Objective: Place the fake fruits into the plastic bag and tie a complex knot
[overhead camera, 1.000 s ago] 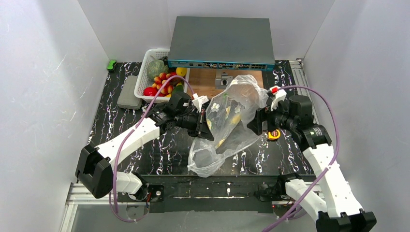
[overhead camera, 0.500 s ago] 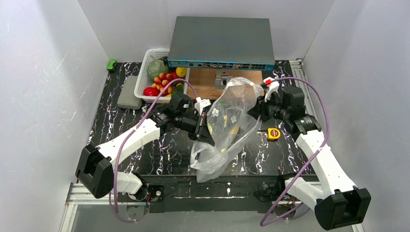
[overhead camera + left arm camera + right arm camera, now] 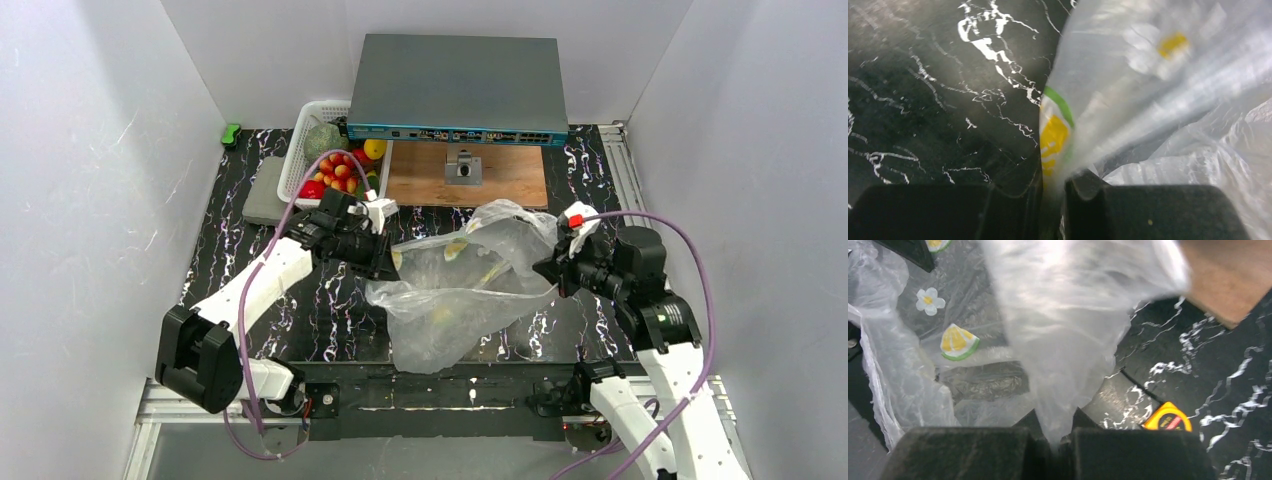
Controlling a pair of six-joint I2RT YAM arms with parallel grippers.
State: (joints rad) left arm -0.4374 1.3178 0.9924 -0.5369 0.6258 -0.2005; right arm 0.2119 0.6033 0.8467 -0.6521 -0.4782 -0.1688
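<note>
Clear, crinkly, printed with daisies and lemon slices, the bag (image 3: 470,290) stretches low over the table (image 3: 215,250). Its ends are pinched by the left gripper (image 3: 388,262) and the right gripper (image 3: 546,271); fruits (image 3: 340,172) lie in the basket (image 3: 296,160).

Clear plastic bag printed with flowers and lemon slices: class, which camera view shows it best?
The top external view: the whole clear printed plastic bag shows, stretched between the left pincer and right pincer. Each wrist view shows only part of the bag, pinched in its own pincer.
</note>
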